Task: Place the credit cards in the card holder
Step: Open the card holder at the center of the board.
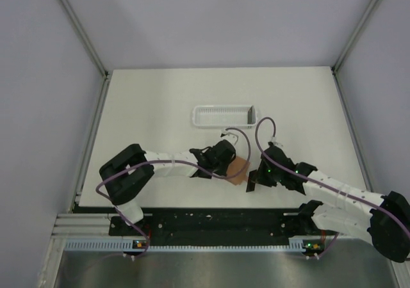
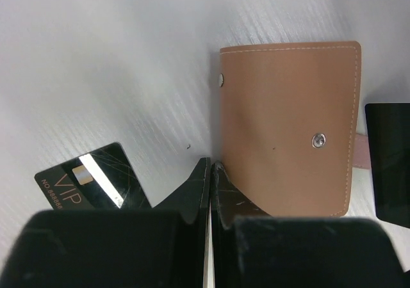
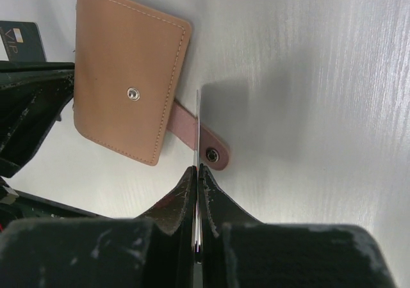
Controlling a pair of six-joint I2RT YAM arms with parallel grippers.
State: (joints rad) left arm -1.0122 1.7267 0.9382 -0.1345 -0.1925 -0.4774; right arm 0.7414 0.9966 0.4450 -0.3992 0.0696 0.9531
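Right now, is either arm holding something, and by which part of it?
The right fingers pinch one black credit card by one end. The left fingers are shut with nothing between them.

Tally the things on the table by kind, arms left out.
credit cards: 2
card holder: 1
white tray: 1
dark grey thing in the tray: 1
Total: 5

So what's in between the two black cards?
The wallet, closed, plus the left gripper's shut tips. The left wrist view shows it: VIP card, tips, wallet, then the plain card.
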